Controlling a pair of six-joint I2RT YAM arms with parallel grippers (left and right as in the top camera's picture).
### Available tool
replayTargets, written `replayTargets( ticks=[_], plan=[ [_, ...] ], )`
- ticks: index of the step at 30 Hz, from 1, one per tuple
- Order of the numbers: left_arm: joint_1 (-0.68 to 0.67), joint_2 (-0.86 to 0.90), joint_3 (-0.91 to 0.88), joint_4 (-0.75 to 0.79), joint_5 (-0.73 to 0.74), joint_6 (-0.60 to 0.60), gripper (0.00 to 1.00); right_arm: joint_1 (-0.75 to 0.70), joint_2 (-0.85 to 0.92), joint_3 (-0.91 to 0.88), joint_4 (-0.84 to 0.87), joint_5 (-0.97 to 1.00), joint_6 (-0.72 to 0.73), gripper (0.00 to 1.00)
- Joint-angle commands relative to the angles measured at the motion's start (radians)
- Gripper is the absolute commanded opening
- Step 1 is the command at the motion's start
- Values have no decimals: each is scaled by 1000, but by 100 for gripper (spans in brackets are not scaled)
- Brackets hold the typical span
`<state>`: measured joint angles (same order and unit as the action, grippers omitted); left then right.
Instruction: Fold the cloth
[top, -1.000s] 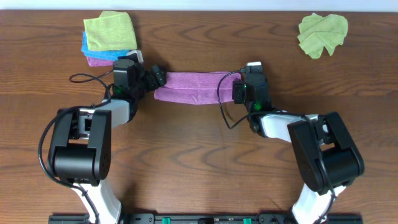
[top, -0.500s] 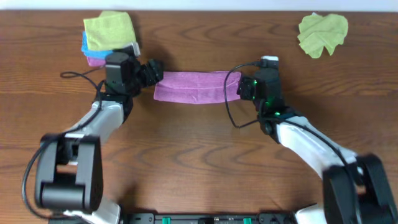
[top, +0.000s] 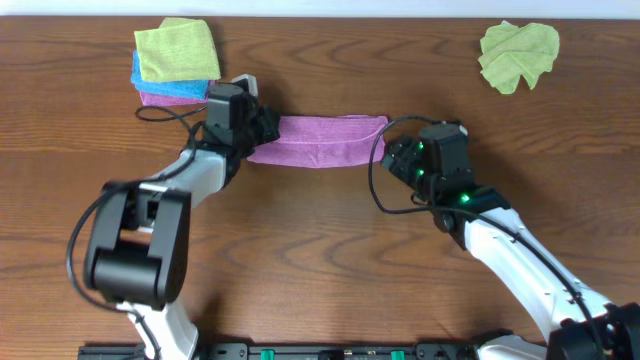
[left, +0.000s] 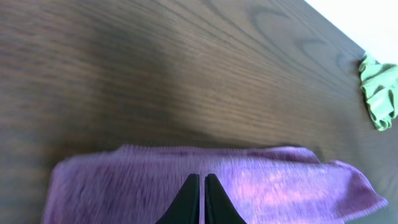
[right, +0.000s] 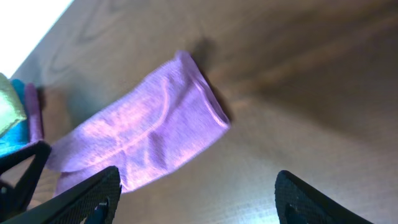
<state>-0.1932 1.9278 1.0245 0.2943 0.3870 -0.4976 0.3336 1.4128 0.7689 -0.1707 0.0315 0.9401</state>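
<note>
The purple cloth (top: 320, 140) lies flat as a long narrow folded strip at the table's middle back; it also shows in the left wrist view (left: 267, 183) and the right wrist view (right: 149, 134). My left gripper (top: 268, 127) is at the strip's left end. Its fingers are shut tip to tip (left: 203, 177) just over the fabric, and no fold of cloth shows between them. My right gripper (top: 395, 155) stands open just off the strip's right end, nearer the front. Between its wide-apart fingers (right: 198, 177) there is only bare wood.
A stack of folded cloths (top: 175, 60), yellow-green on blue on purple, sits at the back left, close behind the left arm. A crumpled green cloth (top: 518, 55) lies at the back right, also seen in the left wrist view (left: 379, 87).
The left gripper went from open to shut and slid right onto the cloth's left end. The right gripper drew back off the right end toward the front and opened wider.
</note>
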Motion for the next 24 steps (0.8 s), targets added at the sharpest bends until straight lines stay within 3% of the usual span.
replayTargets(
  ticks=[1,9,24],
  plan=[
    [-4,64,74,-7,-17,4,6,-11,-1,-58,15,-40,90,80],
    [-4,112,113,-78,-31,40,6,-13,7,-207,208,-87,182,79],
    [-3,100,191,-215,7,57,6,-12,20,-215,213,-96,124,75]
  ],
)
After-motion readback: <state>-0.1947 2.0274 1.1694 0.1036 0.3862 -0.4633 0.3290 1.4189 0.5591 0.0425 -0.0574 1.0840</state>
